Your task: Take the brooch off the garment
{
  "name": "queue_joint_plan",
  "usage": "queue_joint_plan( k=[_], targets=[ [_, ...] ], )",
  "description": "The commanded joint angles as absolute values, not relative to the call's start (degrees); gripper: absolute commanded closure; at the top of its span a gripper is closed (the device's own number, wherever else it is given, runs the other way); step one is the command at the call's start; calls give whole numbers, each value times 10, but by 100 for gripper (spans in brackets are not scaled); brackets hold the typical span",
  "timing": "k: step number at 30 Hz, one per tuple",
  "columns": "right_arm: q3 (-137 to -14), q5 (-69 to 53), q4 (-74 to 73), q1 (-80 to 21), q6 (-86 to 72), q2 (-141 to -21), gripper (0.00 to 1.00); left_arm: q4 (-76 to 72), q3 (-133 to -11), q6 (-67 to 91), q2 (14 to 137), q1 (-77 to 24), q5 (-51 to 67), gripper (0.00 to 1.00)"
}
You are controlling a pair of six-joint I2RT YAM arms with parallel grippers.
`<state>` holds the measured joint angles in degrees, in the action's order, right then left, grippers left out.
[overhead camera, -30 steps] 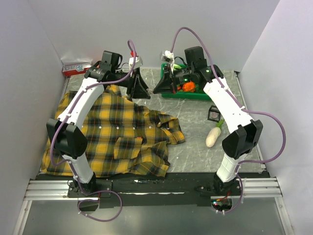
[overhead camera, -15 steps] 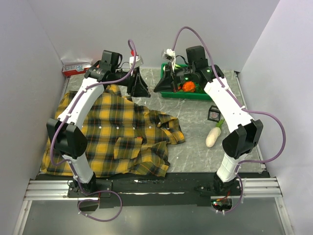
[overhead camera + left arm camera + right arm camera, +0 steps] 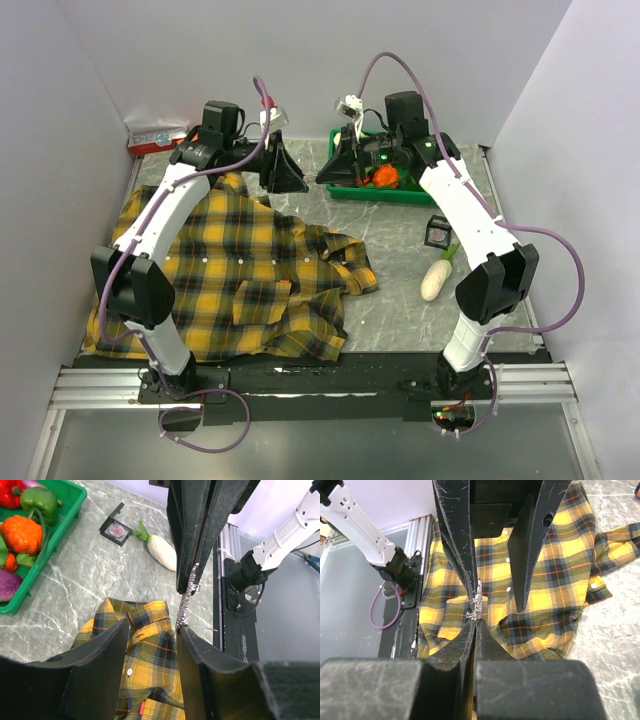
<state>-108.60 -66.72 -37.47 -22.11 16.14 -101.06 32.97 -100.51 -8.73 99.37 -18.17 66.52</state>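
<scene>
The garment [image 3: 230, 270] lies spread on the left of the table, and also shows in the left wrist view [image 3: 150, 650] and the right wrist view [image 3: 560, 565]. Both grippers hang high over the back of the table, tip to tip. My right gripper [image 3: 475, 621] is shut on the brooch [image 3: 476, 600], a small silvery piece standing up from its tips. The left wrist view shows that right gripper [image 3: 186, 585] with the brooch [image 3: 186, 602] hanging from it. My left gripper [image 3: 152, 626] is open, and the brooch touches the tip of one of its fingers [image 3: 192, 650]. In the top view the brooch is too small to see.
A green tray [image 3: 345, 192] of vegetables stands at the back centre, just below the right gripper [image 3: 322, 180]. A white radish [image 3: 436, 277] and a small black square case [image 3: 438, 233] lie on the right. A red-and-white box [image 3: 155, 138] sits at the back left. Walls close in on three sides.
Both grippers have barely moved, staying tip to tip. The shirt has not moved.
</scene>
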Motion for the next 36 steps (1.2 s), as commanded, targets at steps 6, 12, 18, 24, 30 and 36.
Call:
queue_joint_plan(
  k=[6,12,18,24,30,36],
  targets=[
    [-1079,-689,-373,-223,135,-1005,100,261,-1020,-66,976,-184,688,50],
    [-1078,-679,-365,-223,123,-1012,100,320,-1043,-132,983,-199,674,47],
    [-1085,-677,-361,-223,118,-1021,100,337,-1058,-154,988,-202,664,47],
    [-1084,-675,-363,-224,119,-1022,100,327,-1059,-142,991,-202,659,48],
    [-1084,-672,-366,-227,122,-1022,100,294,-1058,-100,995,-202,652,50],
    [-1082,-669,-365,-230,120,-1021,100,214,-1046,-7,1005,-203,695,50]
  ],
)
